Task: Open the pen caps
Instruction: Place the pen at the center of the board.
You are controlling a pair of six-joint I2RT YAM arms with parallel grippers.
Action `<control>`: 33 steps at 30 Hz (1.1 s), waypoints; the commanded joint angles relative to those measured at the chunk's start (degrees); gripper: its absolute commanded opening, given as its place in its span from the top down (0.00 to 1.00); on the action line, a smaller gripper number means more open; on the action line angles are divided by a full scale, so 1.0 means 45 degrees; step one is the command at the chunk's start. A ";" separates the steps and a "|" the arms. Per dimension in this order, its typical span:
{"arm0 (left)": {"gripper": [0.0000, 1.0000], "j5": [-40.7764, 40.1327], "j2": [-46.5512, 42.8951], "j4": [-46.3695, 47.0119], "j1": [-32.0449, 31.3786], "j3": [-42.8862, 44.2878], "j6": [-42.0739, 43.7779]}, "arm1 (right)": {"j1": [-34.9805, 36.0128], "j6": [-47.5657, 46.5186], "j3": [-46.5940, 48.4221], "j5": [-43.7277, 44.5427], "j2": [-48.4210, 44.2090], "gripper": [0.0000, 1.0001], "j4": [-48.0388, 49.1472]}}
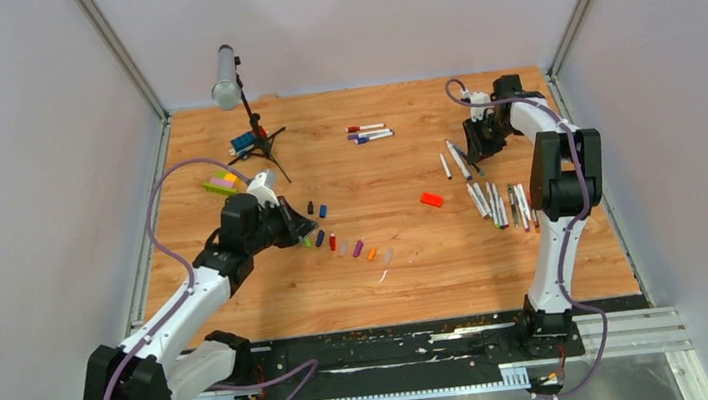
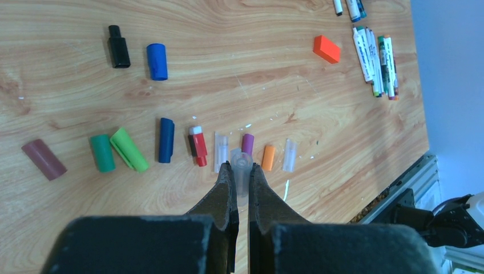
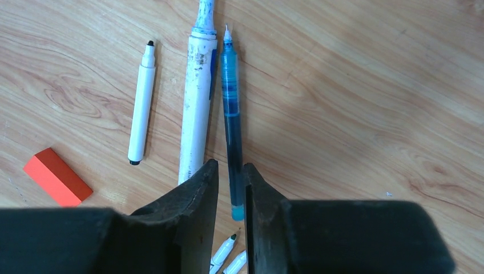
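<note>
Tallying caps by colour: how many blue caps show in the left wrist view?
2. One blue cap lies beside the black cap, beyond the row; a darker blue cap lies in the row between the light green cap and the red cap. The fingers may hide others.

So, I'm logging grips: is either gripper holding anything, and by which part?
Left gripper pinches a clear cap by its near half. Right gripper straddles the blue pen near its back end; whether it grips cannot be told.
</note>
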 commanded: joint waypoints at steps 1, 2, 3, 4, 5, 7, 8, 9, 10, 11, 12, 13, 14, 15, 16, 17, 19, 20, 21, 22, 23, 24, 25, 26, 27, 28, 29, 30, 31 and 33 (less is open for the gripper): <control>0.97 -0.0156 0.0224 0.0148 -0.0445 0.0765 0.0479 | 0.0028 0.0243 0.0334 0.0065 -0.0058 0.76 -0.0154; 0.97 -0.0201 0.0303 0.0118 -0.0535 0.0849 0.0536 | 0.0027 0.0254 0.0287 0.0066 -0.0138 0.76 -0.0157; 0.97 -0.0260 0.0401 0.0078 -0.0630 0.0930 0.0618 | 0.0013 0.0272 0.0230 0.0054 -0.0250 0.76 -0.0142; 0.97 -0.0314 0.0482 -0.0003 -0.0722 0.1045 0.0714 | -0.0001 0.0279 0.0169 0.0018 -0.0367 0.75 -0.0123; 0.97 -0.0415 0.0584 -0.0127 -0.0846 0.1150 0.0843 | -0.0020 0.0288 0.0083 -0.0033 -0.0545 0.75 -0.0092; 0.97 -0.0682 0.0809 -0.0357 -0.1114 0.1438 0.1129 | -0.0067 0.0309 -0.0126 -0.0183 -0.0913 0.75 -0.0089; 0.97 -0.0857 0.0970 -0.0506 -0.1271 0.1612 0.1254 | -0.0102 0.0299 -0.0232 -0.0258 -0.1148 0.75 -0.0080; 0.97 -0.1025 0.1126 -0.0637 -0.1413 0.1799 0.1394 | -0.0135 0.0283 -0.0343 -0.0380 -0.1370 0.75 -0.0079; 0.97 -0.1217 0.1302 -0.0788 -0.1594 0.2001 0.1529 | -0.0171 0.0288 -0.0525 -0.0546 -0.1645 0.74 -0.0074; 0.97 -0.1446 0.1517 -0.0943 -0.1763 0.2207 0.1673 | -0.0212 0.0250 -0.0714 -0.0765 -0.1942 0.74 -0.0088; 0.96 -0.1687 0.1722 -0.1102 -0.1973 0.2416 0.1793 | -0.0252 0.0188 -0.0962 -0.1034 -0.2265 0.74 -0.0117; 0.96 -0.1886 0.1965 -0.1244 -0.2145 0.2620 0.1894 | -0.0279 0.0125 -0.1255 -0.1307 -0.2635 0.74 -0.0135; 0.96 -0.2099 0.2198 -0.1362 -0.2301 0.2841 0.1999 | -0.0289 0.0039 -0.1552 -0.1578 -0.2970 0.74 -0.0193; 0.96 -0.2350 0.2432 -0.1501 -0.2447 0.3064 0.2076 | -0.0303 -0.0089 -0.1863 -0.1895 -0.3341 0.74 -0.0310; 0.96 -0.2595 0.2758 -0.1574 -0.2563 0.3337 0.2178 | -0.0305 -0.0154 -0.2291 -0.2286 -0.3816 0.74 -0.0440; 0.96 -0.2822 0.3005 -0.1672 -0.2680 0.3568 0.2264 | -0.0305 -0.0199 -0.2622 -0.2574 -0.4174 0.74 -0.0466; 0.96 -0.3186 0.3697 -0.1812 -0.2870 0.4026 0.2481 | -0.0324 -0.0276 -0.3491 -0.3059 -0.4985 0.74 -0.0290; 0.96 -0.3367 0.3965 -0.1945 -0.2943 0.4298 0.2600 | -0.0341 -0.0302 -0.3924 -0.3296 -0.5380 0.74 -0.0115; 0.96 -0.3558 0.4357 -0.2101 -0.2984 0.4569 0.2695 | -0.0353 -0.0317 -0.4410 -0.3452 -0.5801 0.74 0.0117; 0.96 -0.3687 0.4702 -0.2255 -0.3026 0.4855 0.2776 | -0.0362 -0.0378 -0.4893 -0.3574 -0.6183 0.74 0.0353; 0.96 -0.3838 0.5084 -0.2391 -0.3085 0.5103 0.2839 | -0.0390 -0.0471 -0.5279 -0.3665 -0.6577 0.74 0.0578; 0.96 -0.3915 0.5440 -0.2526 -0.3126 0.5322 0.2884 | -0.0425 -0.0517 -0.5632 -0.3762 -0.6880 0.74 0.0831; 0.96 -0.4081 0.5738 -0.2635 -0.3163 0.5554 0.2916 | -0.0496 -0.0503 -0.5930 -0.3940 -0.7150 0.74 0.1038; 0.95 -0.4353 0.6066 -0.2737 -0.3202 0.5744 0.2935 | -0.0578 -0.0489 -0.6163 -0.4187 -0.7326 0.74 0.1172; 0.95 -0.4568 0.6358 -0.2830 -0.3241 0.5956 0.2928 | -0.0681 -0.0475 -0.6307 -0.4423 -0.7423 0.74 0.1257; 0.95 -0.4729 0.6634 -0.2944 -0.3263 0.6148 0.2934 | -0.0850 -0.0437 -0.6427 -0.4653 -0.7511 0.74 0.1338; 0.95 -0.4849 0.6927 -0.3061 -0.3283 0.6353 0.2959 | -0.0969 -0.0400 -0.6518 -0.4823 -0.7566 0.74 0.1417; 0.95 -0.4989 0.7215 -0.3225 -0.3280 0.6581 0.2967 | -0.1103 -0.0339 -0.6600 -0.4966 -0.7592 0.74 0.1470; 0.95 -0.5077 0.7520 -0.3374 -0.3275 0.6803 0.3017 | -0.1205 -0.0298 -0.6647 -0.5111 -0.7571 0.74 0.1528; 0.94 -0.5187 0.8152 -0.3684 -0.3275 0.7266 0.3223 | -0.1349 -0.0234 -0.6714 -0.5368 -0.7536 0.74 0.1547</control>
